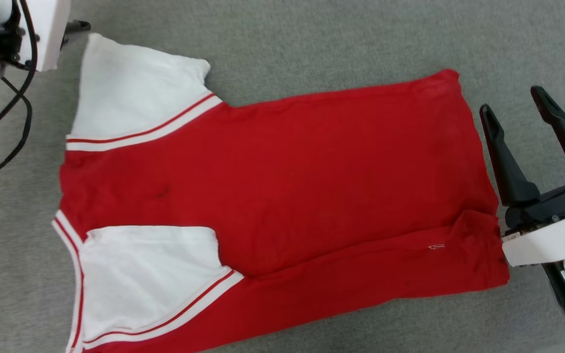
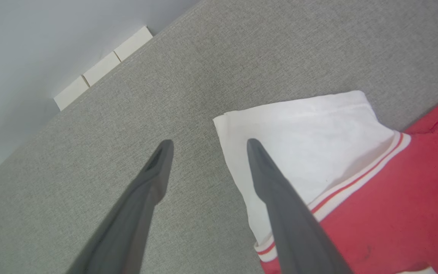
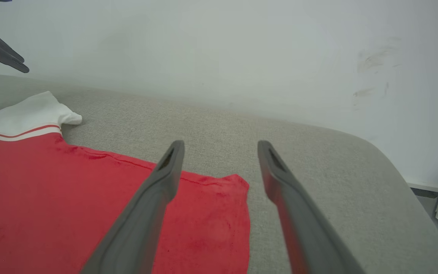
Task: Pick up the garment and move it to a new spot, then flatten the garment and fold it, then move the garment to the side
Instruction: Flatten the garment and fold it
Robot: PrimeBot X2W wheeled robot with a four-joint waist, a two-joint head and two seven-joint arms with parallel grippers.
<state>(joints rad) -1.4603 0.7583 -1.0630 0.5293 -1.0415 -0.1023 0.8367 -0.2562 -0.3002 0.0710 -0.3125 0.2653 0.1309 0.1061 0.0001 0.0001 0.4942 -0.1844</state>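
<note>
Red garment lies flat on my grey surface, white sleeves left, hem right.
I see its near edge folded inward; my right gripper hangs spread and empty beside the hem, left gripper likewise spread, empty, at the far sleeve.

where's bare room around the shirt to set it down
Bare grey fabric surface lies beyond the far long edge of the red white-sleeved jersey T-shirt. Crowded by the hem, where the open right gripper hovers, and by black cables.
</note>
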